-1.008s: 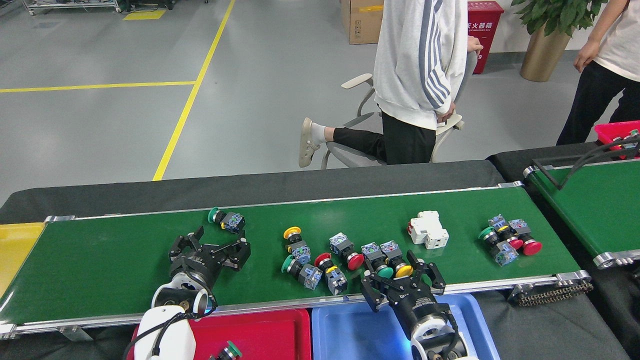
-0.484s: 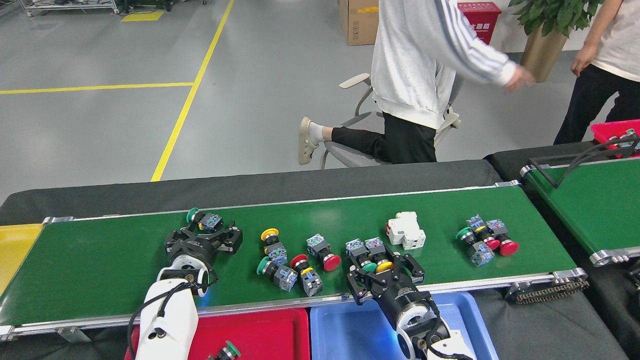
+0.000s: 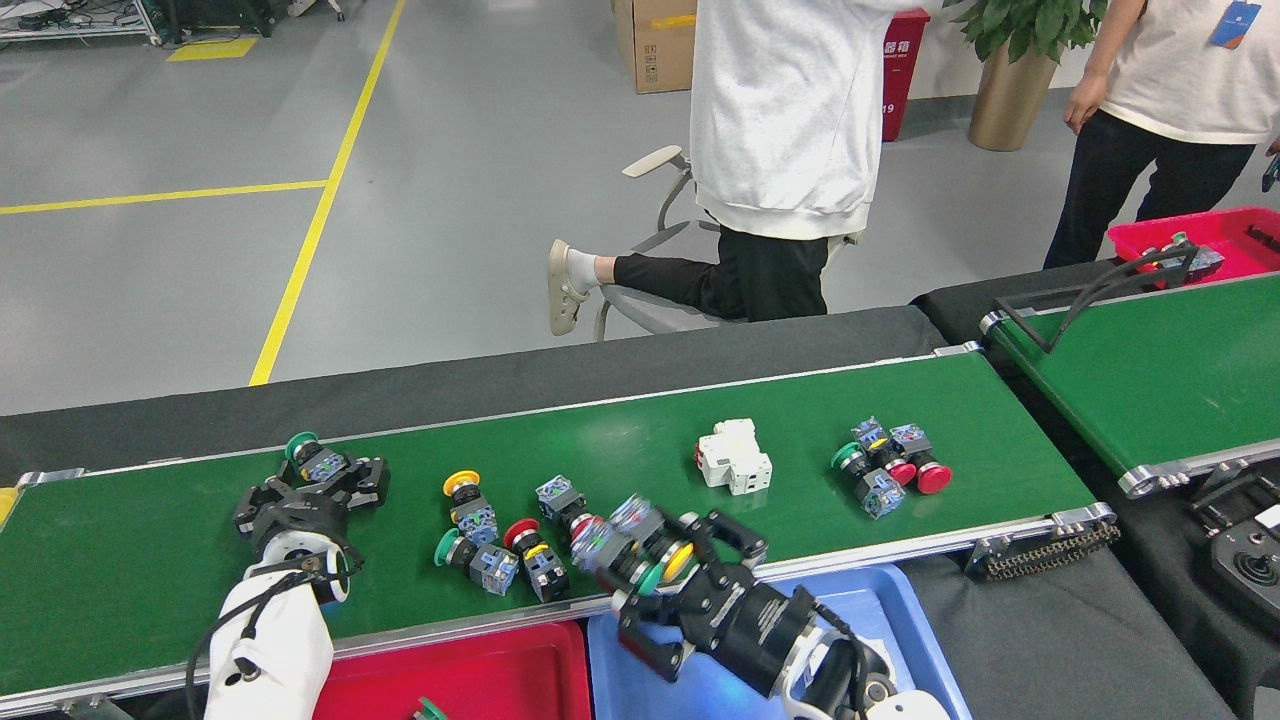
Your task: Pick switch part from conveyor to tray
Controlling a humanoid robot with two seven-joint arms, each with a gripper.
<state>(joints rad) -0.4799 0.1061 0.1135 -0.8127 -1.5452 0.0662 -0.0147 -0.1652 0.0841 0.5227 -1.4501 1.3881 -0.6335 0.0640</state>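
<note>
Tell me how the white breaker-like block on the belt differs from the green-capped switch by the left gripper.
The white block is all white and boxy; the green-capped switch has a round green cap on a dark body with a blue end. The white block is the bulkier. It lies alone mid-belt, clear of both grippers, while the switch sits right at the left gripper, near the belt's far rail. Both rest on the conveyor.

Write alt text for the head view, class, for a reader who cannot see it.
Two robot arms reach over a green conveyor strewn with push-button switch parts: the right end effector is around a yellow and a green switch, the left end effector is at a green-capped switch. Red and blue trays sit below.
</note>
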